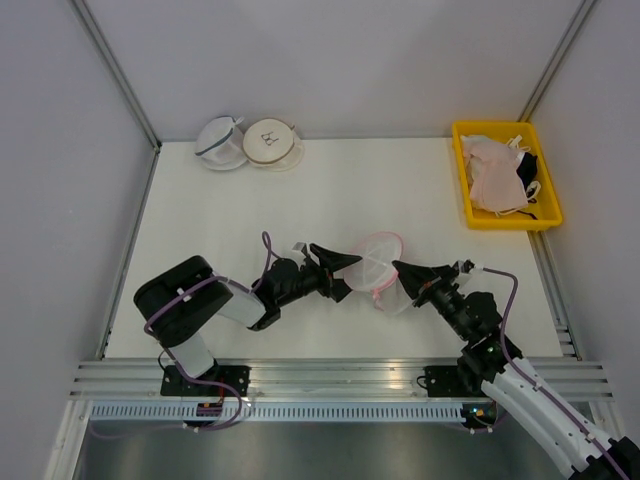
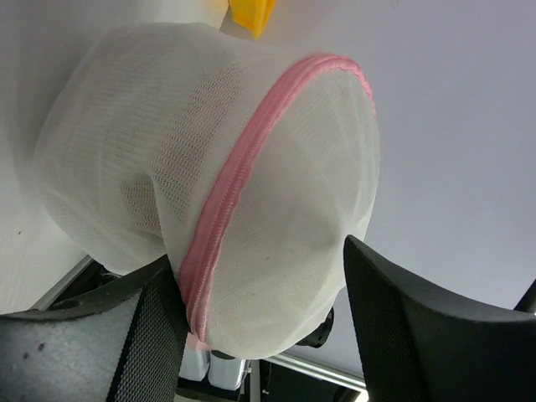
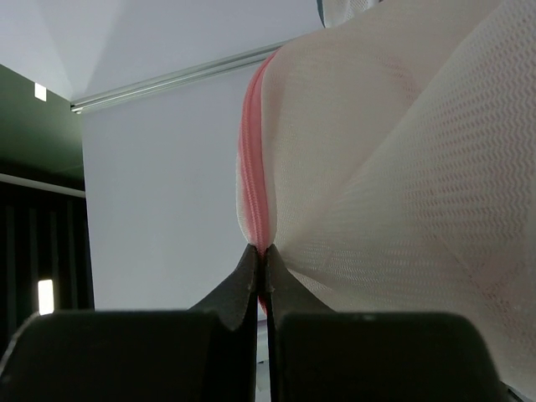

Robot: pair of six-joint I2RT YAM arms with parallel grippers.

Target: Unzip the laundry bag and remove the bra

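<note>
The laundry bag (image 1: 380, 258), a white mesh dome with a pink zipper, is near the table's front centre, between my two grippers. My left gripper (image 1: 348, 262) is open, with its fingers on either side of the bag's left end. In the left wrist view the bag (image 2: 276, 209) fills the gap of the left gripper (image 2: 255, 255); one finger touches the pink zipper and the other stands just clear of the mesh. My right gripper (image 1: 398, 268) is shut on the bag's pink zipper edge (image 3: 255, 167), pinched at its tips (image 3: 261, 248). The bra is hidden inside the bag.
A yellow bin (image 1: 510, 223) at the back right holds pale pink bras and a black-and-white garment; its corner shows in the left wrist view (image 2: 251, 17). Two other mesh pouches, one dark-trimmed (image 1: 222, 143) and one beige-rimmed (image 1: 272, 142), lie at the back left.
</note>
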